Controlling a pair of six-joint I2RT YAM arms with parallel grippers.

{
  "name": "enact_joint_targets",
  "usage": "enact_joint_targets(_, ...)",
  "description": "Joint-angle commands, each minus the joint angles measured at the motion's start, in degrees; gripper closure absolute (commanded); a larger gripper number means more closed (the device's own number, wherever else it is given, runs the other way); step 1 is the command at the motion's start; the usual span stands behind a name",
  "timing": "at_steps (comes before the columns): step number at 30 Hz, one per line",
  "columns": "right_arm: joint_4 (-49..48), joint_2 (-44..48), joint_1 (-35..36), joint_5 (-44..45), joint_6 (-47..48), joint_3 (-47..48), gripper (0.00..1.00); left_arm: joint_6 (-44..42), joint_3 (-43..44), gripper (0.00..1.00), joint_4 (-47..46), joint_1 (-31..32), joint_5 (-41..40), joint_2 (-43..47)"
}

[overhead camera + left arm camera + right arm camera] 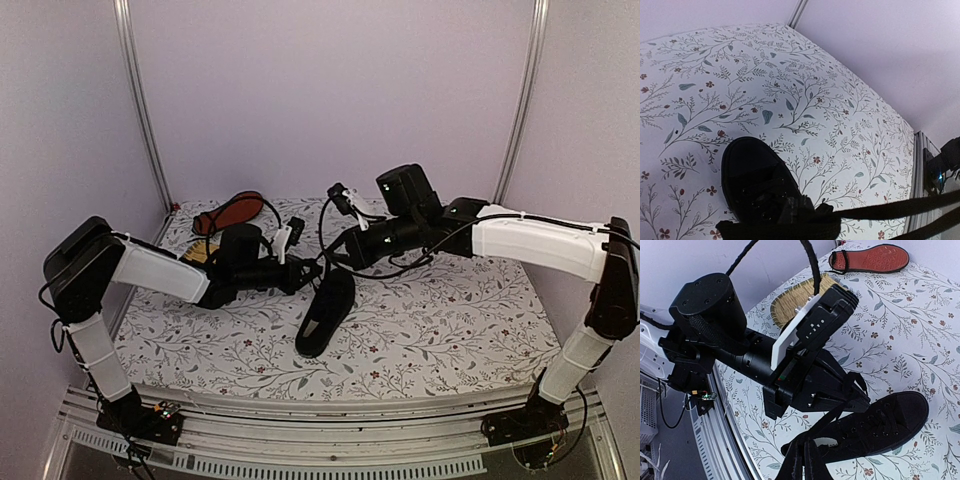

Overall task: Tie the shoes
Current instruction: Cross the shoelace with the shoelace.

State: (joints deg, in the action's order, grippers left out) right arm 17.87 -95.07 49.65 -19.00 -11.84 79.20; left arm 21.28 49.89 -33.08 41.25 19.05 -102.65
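One of the black shoes [325, 312] lies flat in the middle of the table, toe toward the far edge. The other shoe [232, 213] lies at the back left with its reddish-orange sole [871, 258] showing. My left gripper [312, 272] hovers over the middle shoe's [754, 181] lace area, shut on a black lace [805, 229]. A taut strand [900, 208] runs off to the right. My right gripper [335, 258] faces it from the right, shut on a lace [840, 420] that rises from the shoe [880, 429] and loops past the left gripper [862, 400].
A yellow woven mat [795, 299] lies at the back left, partly under the left arm [160, 272]. Black cables [325, 225] arch above both wrists. Purple walls and metal posts [140, 100] enclose the table. The flowered cloth [450, 320] covers the top.
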Motion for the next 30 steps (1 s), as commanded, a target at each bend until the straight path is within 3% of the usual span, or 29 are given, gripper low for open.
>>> enact_joint_targets(1,-8.39,-1.43,1.99,3.81,2.16,-3.62,0.98,1.25,0.65,1.00,1.20,0.31,0.54,1.95)
enact_joint_targets(10,-24.70,-2.88,3.54,13.15,7.85,-14.02,0.98,2.69,0.04,1.00,0.41,0.27,1.34,2.27)
enact_joint_targets(30,-30.05,-17.19,3.35,17.05,5.90,-12.69,0.98,3.24,0.30,1.00,0.54,0.27,2.48,2.42)
